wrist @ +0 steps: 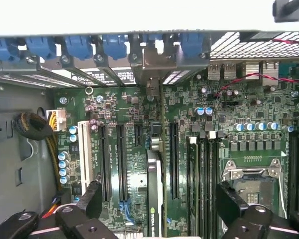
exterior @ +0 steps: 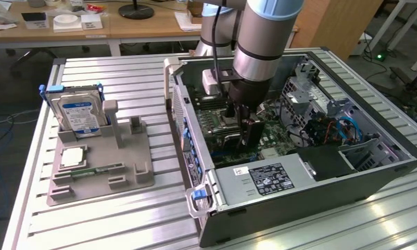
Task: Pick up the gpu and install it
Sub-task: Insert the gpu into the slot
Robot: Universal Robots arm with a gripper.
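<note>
The ribbed metal worktop (exterior: 111,219) carries an open computer case (exterior: 375,177) lying on its side toward the far right corner, as the exterior view frames it, with a grey parts holder (exterior: 100,179) along the left edge. The arm (exterior: 267,36) reaches straight down into the case. In the holder a silver hard drive (exterior: 79,114) with a blue label stands upright, and a narrow green memory stick (exterior: 93,171) lies flat in front of it.

The wrist view looks down on the green motherboard (wrist: 249,124) with its black slots and a row of blue clips along the case's rear wall. There the gpu (wrist: 153,194) stands on edge in a slot, its thin black-and-green edge facing the camera. The gripper (wrist: 162,199) has its jaws spread wide, one black finger (wrist: 92,196) on each side of the card and clear of it, holding nothing.

The exterior view shows the gpu (exterior: 250,136) as a dark upright slab below the wrist.
</note>
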